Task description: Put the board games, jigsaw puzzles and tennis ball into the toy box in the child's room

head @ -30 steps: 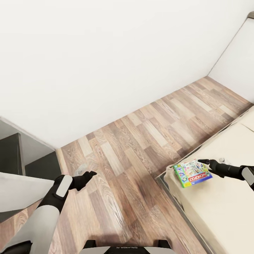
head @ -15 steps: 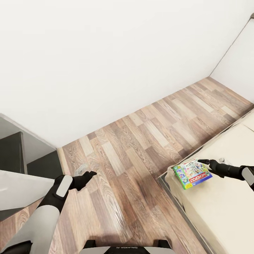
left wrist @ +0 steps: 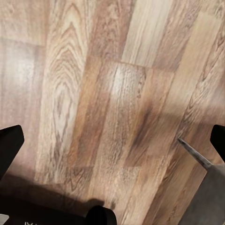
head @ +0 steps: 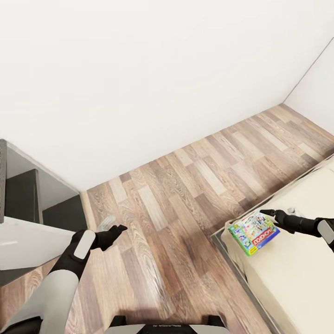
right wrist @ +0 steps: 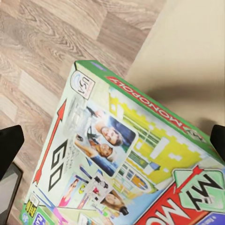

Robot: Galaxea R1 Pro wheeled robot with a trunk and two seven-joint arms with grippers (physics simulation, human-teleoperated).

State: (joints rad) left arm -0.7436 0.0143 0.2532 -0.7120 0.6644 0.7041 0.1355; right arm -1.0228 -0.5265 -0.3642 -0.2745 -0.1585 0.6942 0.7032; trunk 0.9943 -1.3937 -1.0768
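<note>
1 board game (head: 254, 232), a green-edged Monopoly box, lies flat at the corner of the bed (head: 297, 273), close to the mattress edge where it meets the wood floor (head: 185, 185); in the right wrist view the box (right wrist: 126, 159) shows its printed lid, "GO" arrow and red "MONOPOLY" band, with the cream mattress (right wrist: 197, 51) on one side and floor planks (right wrist: 42, 51) on the other. The right claw (head: 268, 214) reaches over the bed with its black tip at the far edge of the box; whether it touches the box cannot be told from the head view. In the right wrist view 2 dark fingertips (right wrist: 9, 147) sit at opposite frame edges, wide apart, with the box spanning the gap between them and nothing clamped. The left claw (head: 116, 230) hangs over bare floor, well apart from the bed; its fingertips (left wrist: 9, 145) are likewise spread wide, holding nothing, with only planks (left wrist: 108, 93) beneath. A white wall (head: 139, 69) backs the floor strip.
</note>
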